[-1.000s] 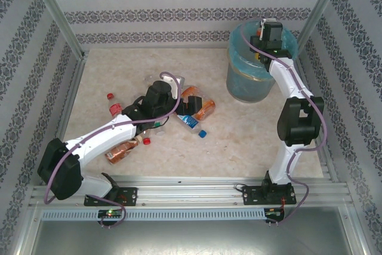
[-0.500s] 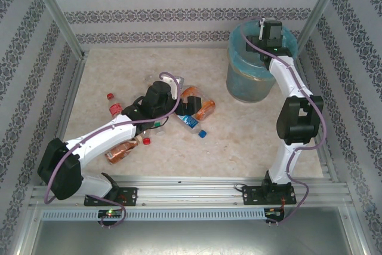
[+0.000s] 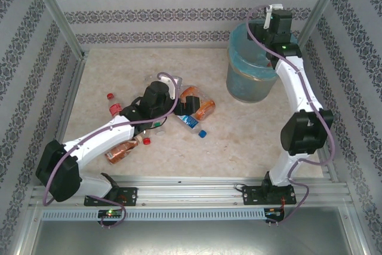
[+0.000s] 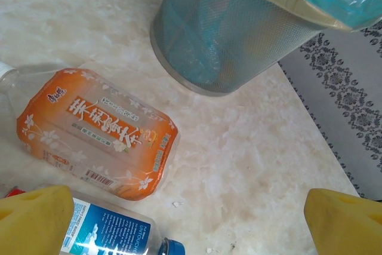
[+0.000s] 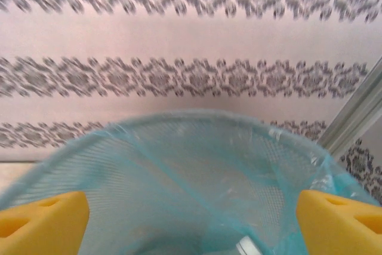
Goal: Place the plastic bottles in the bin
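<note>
1. The right end effector [image 5: 191, 213] hangs over the bin [image 3: 249, 82] at the far right, its fingers apart and empty, so that drop looks finished.
2. The left end effector [image 4: 191, 219], wide apart, hovers over the plastic bottles [image 3: 121, 152] lying left of centre on the tabletop [image 3: 239, 141].
3. The next move probably calls for lowering it and closing on the orange-labelled bottle [image 4: 98, 132] or the blue-labelled bottle [image 4: 110, 234] just beside it.

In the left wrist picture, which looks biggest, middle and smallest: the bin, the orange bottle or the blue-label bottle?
1. bin
2. orange bottle
3. blue-label bottle, though the picture's edge cuts it off, so its place is unsure.
</note>
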You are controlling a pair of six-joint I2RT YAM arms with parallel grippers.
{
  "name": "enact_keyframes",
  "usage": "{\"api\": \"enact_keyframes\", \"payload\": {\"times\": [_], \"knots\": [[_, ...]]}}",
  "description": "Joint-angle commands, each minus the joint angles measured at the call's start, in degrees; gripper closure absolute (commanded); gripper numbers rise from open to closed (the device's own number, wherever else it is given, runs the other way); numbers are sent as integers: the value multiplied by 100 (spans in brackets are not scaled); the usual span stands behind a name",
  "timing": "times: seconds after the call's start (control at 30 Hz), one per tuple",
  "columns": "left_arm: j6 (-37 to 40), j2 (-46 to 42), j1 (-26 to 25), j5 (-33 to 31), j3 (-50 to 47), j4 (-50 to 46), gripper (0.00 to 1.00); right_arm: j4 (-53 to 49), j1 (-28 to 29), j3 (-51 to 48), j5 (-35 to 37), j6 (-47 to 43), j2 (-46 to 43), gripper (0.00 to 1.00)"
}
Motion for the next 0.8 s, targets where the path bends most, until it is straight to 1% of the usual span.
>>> {"api": "enact_keyframes", "payload": {"times": [0.0,0.13,0.23,0.37,0.53,0.67,0.77], "knots": [[-87,-257,60,-63,-55,-129,0,3,190,88,-114,-20,-496,10],[-16,-361,61,-136,7,-492,0,3,442,-23,-192,-47,-936,11],[124,-403,60,-243,160,-1044,0,-6,705,-136,-318,-58,-1277,13],[285,-531,60,-411,349,-1874,1,-40,1248,-344,-557,-98,-1648,15],[425,-718,59,-505,531,-2828,4,-44,2006,-714,-685,-111,-1959,16],[702,-815,56,-657,749,-3860,5,115,2473,-1161,-952,13,-2141,18],[1082,-782,60,-839,1013,-4780,6,238,2800,-1466,-959,-25,-2215,18]]}}
